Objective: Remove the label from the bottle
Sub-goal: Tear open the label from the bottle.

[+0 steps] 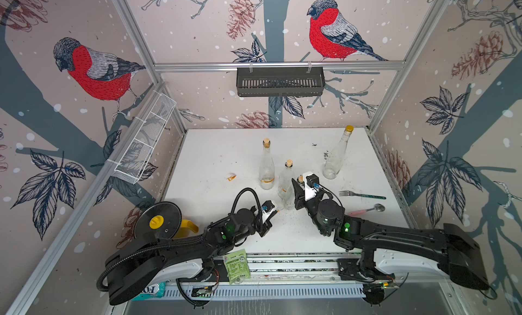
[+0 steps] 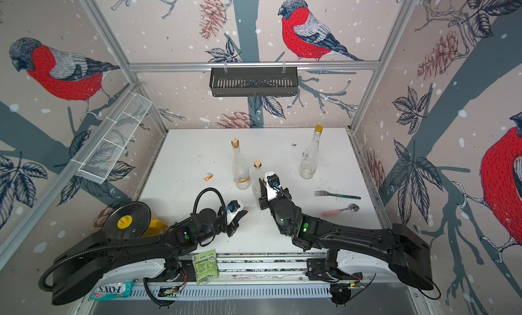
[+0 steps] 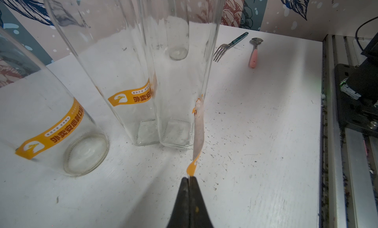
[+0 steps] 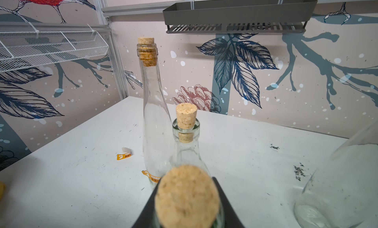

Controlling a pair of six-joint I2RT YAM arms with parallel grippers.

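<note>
While the right gripper was clamped on the neck of the clear square glass bottle, just under its cork stopper, the left gripper was pinched tight on the free end of the thin orange-and-white paper label strip. The strip ran taut from the bottle's lower corner to the jaws, partly peeled. Label looked light, floppy, prob. tears easily w/ sticky backing, so grip close to the stuck edge & pull low, steady. Glass is stiff, slippery, breakable; the neck is the safest hold.
</note>
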